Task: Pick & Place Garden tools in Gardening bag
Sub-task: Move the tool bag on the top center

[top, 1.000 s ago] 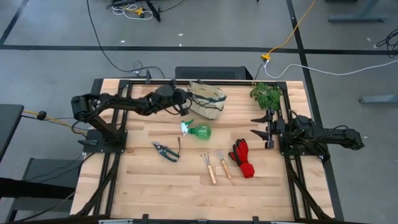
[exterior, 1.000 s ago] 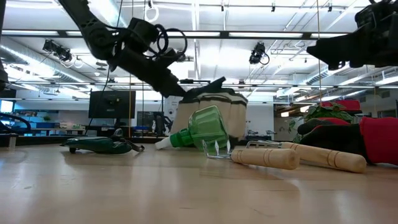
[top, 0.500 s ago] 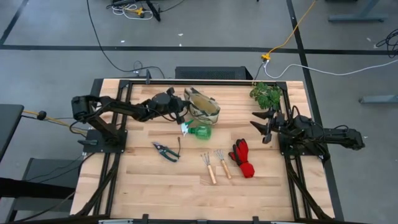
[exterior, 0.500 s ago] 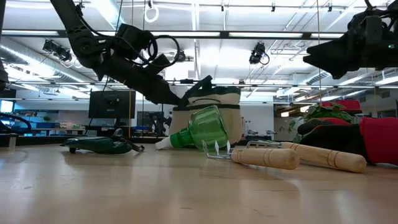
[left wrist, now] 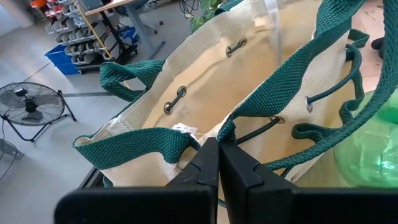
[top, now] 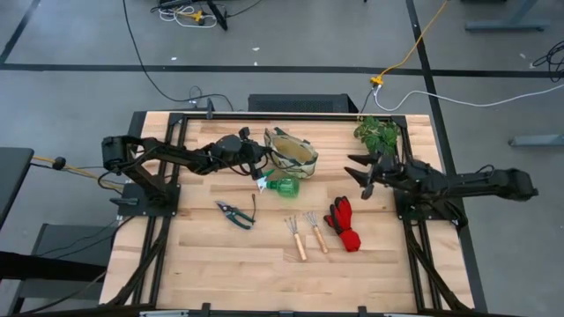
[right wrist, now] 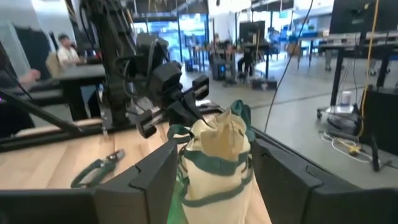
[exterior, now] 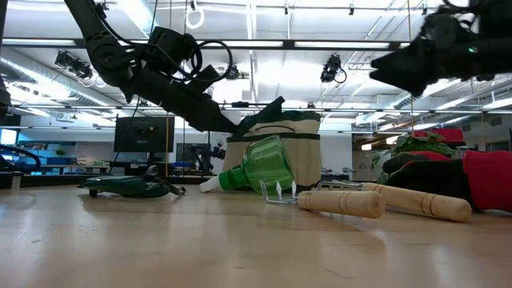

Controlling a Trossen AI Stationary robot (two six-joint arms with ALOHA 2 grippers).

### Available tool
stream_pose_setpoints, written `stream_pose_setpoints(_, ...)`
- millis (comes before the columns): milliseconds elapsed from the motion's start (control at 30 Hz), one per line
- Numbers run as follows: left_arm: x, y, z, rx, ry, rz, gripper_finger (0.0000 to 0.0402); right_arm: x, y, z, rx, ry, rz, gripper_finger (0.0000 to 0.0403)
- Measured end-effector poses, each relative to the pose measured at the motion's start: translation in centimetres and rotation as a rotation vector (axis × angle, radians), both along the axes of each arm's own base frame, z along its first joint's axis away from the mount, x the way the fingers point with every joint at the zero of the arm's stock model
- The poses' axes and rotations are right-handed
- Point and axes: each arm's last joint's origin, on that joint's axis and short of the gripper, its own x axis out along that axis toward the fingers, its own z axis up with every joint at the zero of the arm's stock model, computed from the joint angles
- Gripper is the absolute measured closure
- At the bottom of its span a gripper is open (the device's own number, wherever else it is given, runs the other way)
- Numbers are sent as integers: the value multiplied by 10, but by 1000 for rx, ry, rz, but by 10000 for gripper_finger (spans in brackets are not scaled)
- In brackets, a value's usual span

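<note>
The beige gardening bag (top: 292, 151) with green trim stands upright at the table's far middle, its mouth facing up. My left gripper (top: 262, 159) is shut on the bag's rim (exterior: 258, 120) on the side toward the table's left. On the table in front lie the green spray bottle (top: 282, 186), the pruning shears (top: 235, 214), two wooden-handled rakes (top: 306, 233) and the red-and-black gloves (top: 345, 224). My right gripper (top: 357, 172) hangs open in the air to the bag's right, pointing at the bag (right wrist: 217, 152), with nothing between its fingers. My left gripper pinches the bag's green-trimmed top rim (left wrist: 179, 142) between its two fingers, at the mouth's end toward the table's left. The fingers come from the table's left, slanting a little downward. The bag stands upright, its bottom (exterior: 308, 178) down at the table.
A leafy green plant (top: 377, 134) stands at the far right, just behind my right arm. The spray bottle lies close in front of the bag. The table's nearest part (top: 264, 273) is bare wood. People sit at desks (right wrist: 65, 46) in the room beyond.
My left gripper has gone down and toward the table's near side, keeping its hold on the rim. The bag, tilted with its side showing, now stands upright with its mouth up. My right gripper has risen and reached toward the bag, staying open.
</note>
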Motion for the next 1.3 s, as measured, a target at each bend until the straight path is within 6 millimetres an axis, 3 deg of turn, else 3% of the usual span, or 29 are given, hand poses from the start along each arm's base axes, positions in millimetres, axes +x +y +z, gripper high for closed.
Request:
stream_pose_setpoints(367,0,-1,0,-31,-13,-19,392,75,-15,47,-97,212,-198,195)
stream_pose_setpoints(667,0,-1,0,-43,-19,-15,386,130,-39,55,-141,493,-394,195)
stream_pose_setpoints(900,1,-1,0,-52,-21,-41,396,147,-47,67,-73,481,-469,195)
stream_pose_setpoints(1033,1,-2,0,-59,-23,-56,390,151,-45,60,-71,521,-392,195)
stream_pose_setpoints(1300,1,-3,0,-62,-24,-62,393,157,-44,47,-78,569,-449,195)
